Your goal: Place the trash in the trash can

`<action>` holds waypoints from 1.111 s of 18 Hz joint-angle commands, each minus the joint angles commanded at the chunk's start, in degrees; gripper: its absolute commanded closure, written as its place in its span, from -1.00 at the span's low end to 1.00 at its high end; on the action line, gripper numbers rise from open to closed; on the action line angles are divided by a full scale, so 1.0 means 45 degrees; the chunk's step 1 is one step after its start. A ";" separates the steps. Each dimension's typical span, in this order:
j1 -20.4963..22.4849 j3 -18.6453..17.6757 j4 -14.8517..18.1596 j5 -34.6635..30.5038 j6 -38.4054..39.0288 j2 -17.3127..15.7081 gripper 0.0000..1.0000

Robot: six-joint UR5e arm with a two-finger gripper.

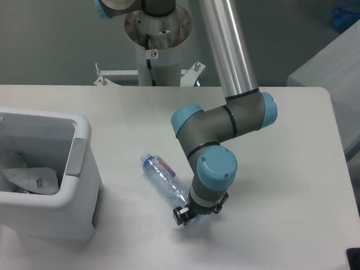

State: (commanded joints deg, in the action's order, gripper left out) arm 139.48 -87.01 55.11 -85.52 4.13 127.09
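Note:
A clear plastic bottle (162, 175) with a blue cap and a red-white label lies on its side on the white table, cap pointing up-left. My gripper (184, 215) is down at the bottle's bottom end, its dark fingers closed around that end, which the wrist partly hides. The white trash can (72, 196) stands at the left edge, well left of the bottle. Inside the can lies a crumpled pale wrapper (30, 179).
The arm's base column (155, 42) rises at the back of the table. A grey tab (76, 157) sits on the can's right side. A black object (358, 262) is at the table's front right corner.

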 joint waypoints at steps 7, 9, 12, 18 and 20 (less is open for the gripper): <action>0.0000 -0.0020 0.0000 0.0019 -0.0039 -0.0058 -0.39; 0.0000 -0.0039 0.0000 0.0020 -0.0020 -0.0059 -0.35; 0.0000 -0.0020 0.0000 0.0020 -0.0039 -0.0020 -0.34; 0.0000 0.0078 0.0000 0.0020 -0.0039 -0.0117 -0.34; -0.0020 0.0097 0.0000 0.0020 -0.0039 -0.0156 -0.34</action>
State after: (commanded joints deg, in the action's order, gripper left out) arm 139.39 -86.57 55.11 -85.43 3.96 126.39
